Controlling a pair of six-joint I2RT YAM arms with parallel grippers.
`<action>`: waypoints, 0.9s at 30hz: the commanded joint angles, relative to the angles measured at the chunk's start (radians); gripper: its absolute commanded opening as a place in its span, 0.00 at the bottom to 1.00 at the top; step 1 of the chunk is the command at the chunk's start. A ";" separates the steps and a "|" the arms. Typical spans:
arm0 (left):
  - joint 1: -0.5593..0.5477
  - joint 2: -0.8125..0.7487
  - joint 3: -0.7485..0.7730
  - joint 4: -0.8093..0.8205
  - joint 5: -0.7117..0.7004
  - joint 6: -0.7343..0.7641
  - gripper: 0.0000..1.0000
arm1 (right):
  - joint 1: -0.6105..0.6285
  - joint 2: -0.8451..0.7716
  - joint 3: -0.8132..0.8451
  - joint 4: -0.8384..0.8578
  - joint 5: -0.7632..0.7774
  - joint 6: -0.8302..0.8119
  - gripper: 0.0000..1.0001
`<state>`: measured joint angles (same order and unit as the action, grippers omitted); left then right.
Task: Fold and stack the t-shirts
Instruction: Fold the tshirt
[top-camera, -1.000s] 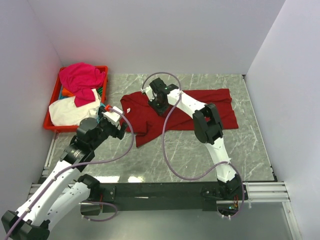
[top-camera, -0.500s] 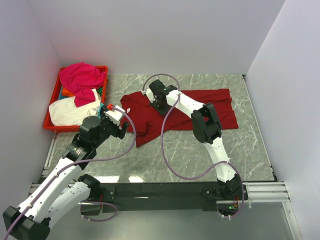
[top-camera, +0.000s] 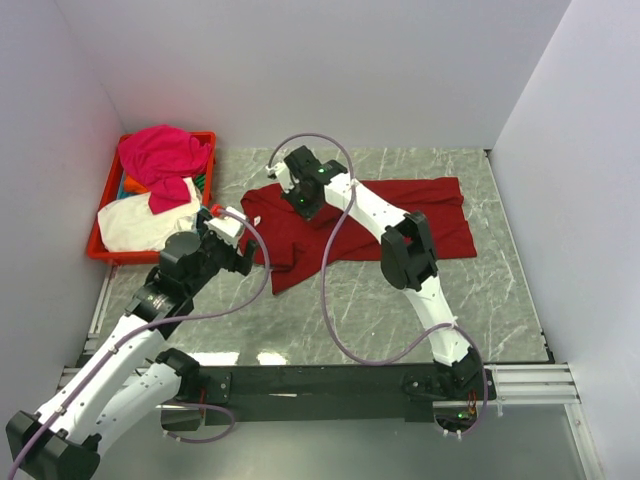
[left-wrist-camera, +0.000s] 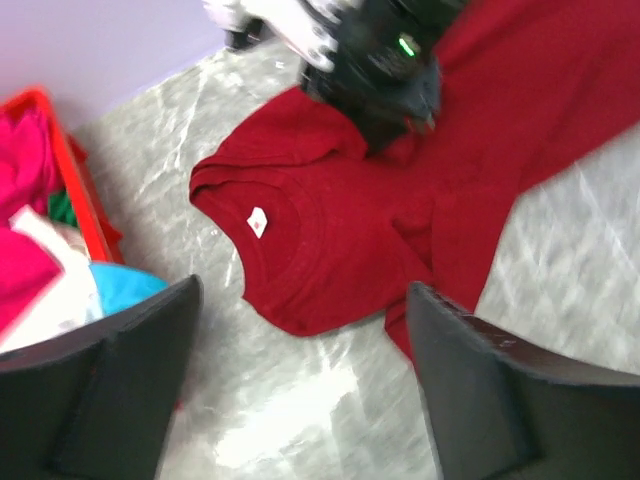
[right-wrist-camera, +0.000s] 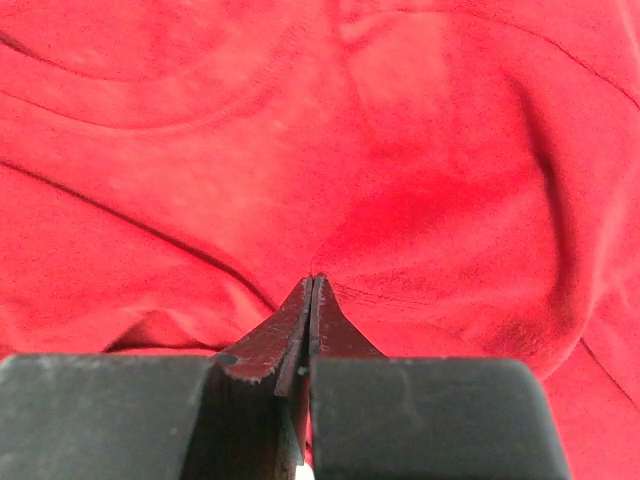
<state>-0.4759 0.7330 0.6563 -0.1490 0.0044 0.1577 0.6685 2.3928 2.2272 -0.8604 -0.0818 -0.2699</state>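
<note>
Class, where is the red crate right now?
In the top view, the red crate sits at the far left, beside the side wall, just left of the dark red t-shirt.

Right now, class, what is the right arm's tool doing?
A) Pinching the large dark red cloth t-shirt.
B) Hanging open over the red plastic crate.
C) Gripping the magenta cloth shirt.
A: in the right wrist view the right tool is shut, with the large dark red cloth t-shirt puckered at its tips.
</note>
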 joint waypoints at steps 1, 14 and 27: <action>0.009 0.029 0.006 0.139 -0.160 -0.236 0.94 | 0.011 0.040 0.038 -0.022 -0.036 0.023 0.00; 0.393 0.731 0.303 0.318 0.261 -1.046 0.54 | -0.013 -0.023 -0.035 0.023 -0.062 0.034 0.00; 0.396 1.229 0.698 0.229 0.322 -1.121 0.48 | -0.038 -0.037 -0.041 0.043 -0.110 0.052 0.00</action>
<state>-0.0772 1.9316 1.2869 0.0895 0.3077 -0.9413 0.6449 2.4218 2.1853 -0.8467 -0.1688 -0.2321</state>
